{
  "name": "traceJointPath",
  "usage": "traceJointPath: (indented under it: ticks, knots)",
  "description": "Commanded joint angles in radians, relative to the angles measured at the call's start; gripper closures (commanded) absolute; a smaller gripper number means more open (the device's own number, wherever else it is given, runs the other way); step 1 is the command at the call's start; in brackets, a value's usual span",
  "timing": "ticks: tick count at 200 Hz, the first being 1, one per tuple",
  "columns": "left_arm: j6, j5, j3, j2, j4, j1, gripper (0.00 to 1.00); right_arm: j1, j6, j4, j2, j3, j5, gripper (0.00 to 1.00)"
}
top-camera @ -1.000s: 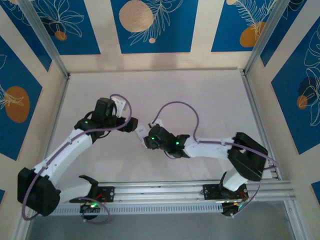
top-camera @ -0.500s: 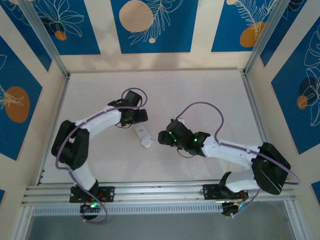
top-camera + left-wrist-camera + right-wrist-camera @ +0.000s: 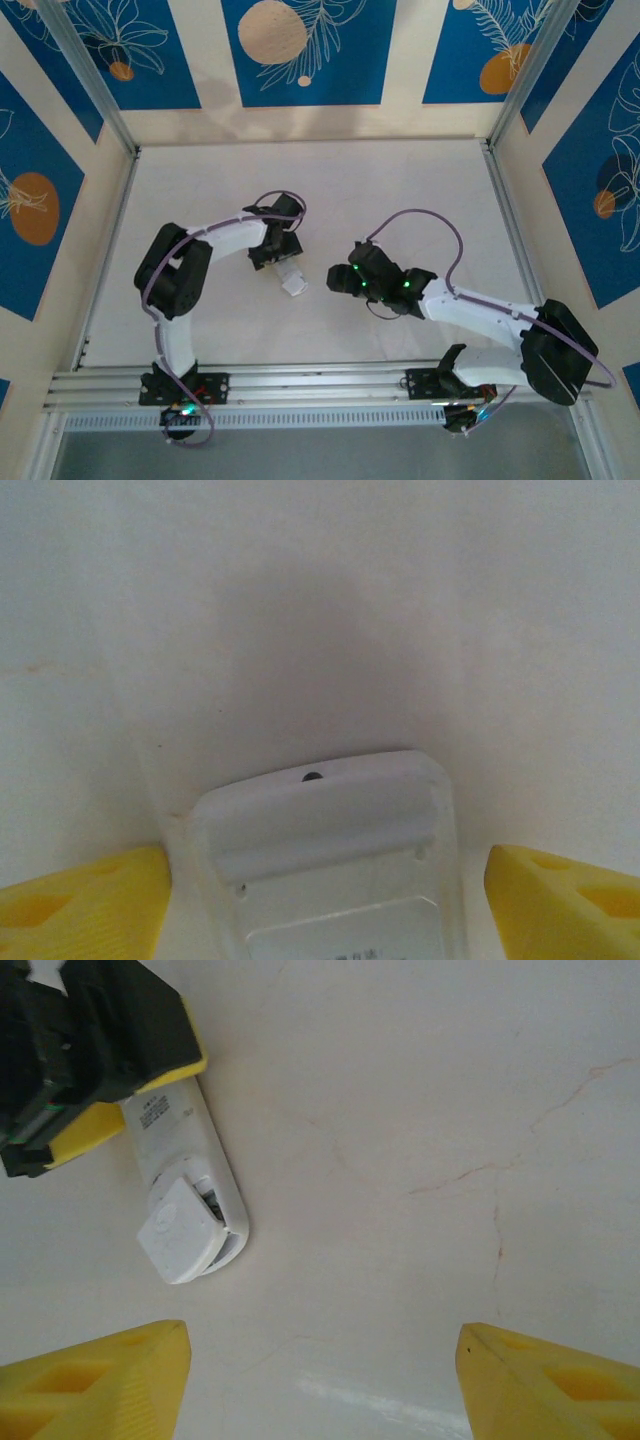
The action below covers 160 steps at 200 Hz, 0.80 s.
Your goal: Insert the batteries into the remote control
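Remote control (image 3: pixel 195 1165) lay on the white table (image 3: pixel 420 1110), its battery cover (image 3: pixel 178 1230) loose and askew at the end nearer the arm bases. You had the left claw (image 3: pixel 274 254) straddling the remote's other end, released: its yellow fingers (image 3: pixel 80 905) stood either side of the casing, with a gap showing on both sides. Half a second before, that claw had hung just beyond the remote; you had since brought it over the casing. Your right claw (image 3: pixel 320 1380), fingers spread on nothing, had drawn back to the remote's right.
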<state>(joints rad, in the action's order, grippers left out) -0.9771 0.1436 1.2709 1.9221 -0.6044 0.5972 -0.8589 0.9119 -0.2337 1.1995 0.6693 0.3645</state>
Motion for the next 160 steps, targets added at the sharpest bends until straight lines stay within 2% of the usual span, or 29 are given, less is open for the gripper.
traceJointPath:
  ticks: [1,33,59,95,131,160]
  knots:
    - [-0.057,-0.044,0.005,0.023,0.024,0.016,0.21,0.002,-0.011,-0.031,-0.035,-0.013,-0.021,0.29]
    - [-0.142,-0.032,0.007,0.021,-0.042,0.017,0.33,-0.014,0.050,-0.086,-0.030,0.016,0.020,0.29]
    - [-0.254,-0.042,-0.022,-0.003,-0.061,0.017,0.41,-0.050,0.126,-0.042,-0.001,0.031,0.010,0.29]
    - [-0.379,-0.041,-0.042,-0.022,-0.079,0.019,0.42,-0.111,0.250,-0.026,0.125,0.115,-0.005,0.32]
    - [-0.409,-0.019,-0.039,-0.015,-0.106,0.022,0.42,-0.150,0.206,0.011,0.309,0.234,-0.004,0.39]
    - [-0.407,-0.014,-0.038,-0.013,-0.112,0.023,0.42,-0.141,0.246,0.011,0.408,0.312,-0.025,0.44]
